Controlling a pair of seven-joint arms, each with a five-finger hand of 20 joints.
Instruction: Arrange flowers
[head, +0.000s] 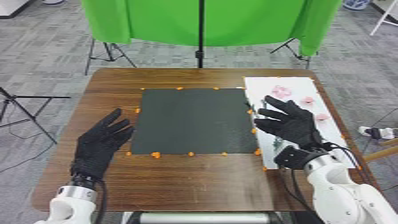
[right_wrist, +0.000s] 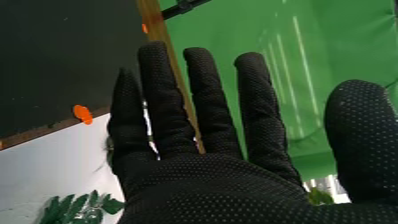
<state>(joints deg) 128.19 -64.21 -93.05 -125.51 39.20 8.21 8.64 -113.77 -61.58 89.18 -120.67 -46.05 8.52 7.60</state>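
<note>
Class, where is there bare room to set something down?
The dark rectangular mat, bordered by orange blobs, offers room, as does the brown wooden table between mat and near edge. The white sheet is crowded: pink flowers, green leaves, right hand above.

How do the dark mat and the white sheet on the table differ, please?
The dark mat is a broad rectangle, while the white sheet is long and narrow. The mat lies mid-table; the sheet lies to its right and bears pink flowers. Both lie flat, with orange bits along their edges.
</note>
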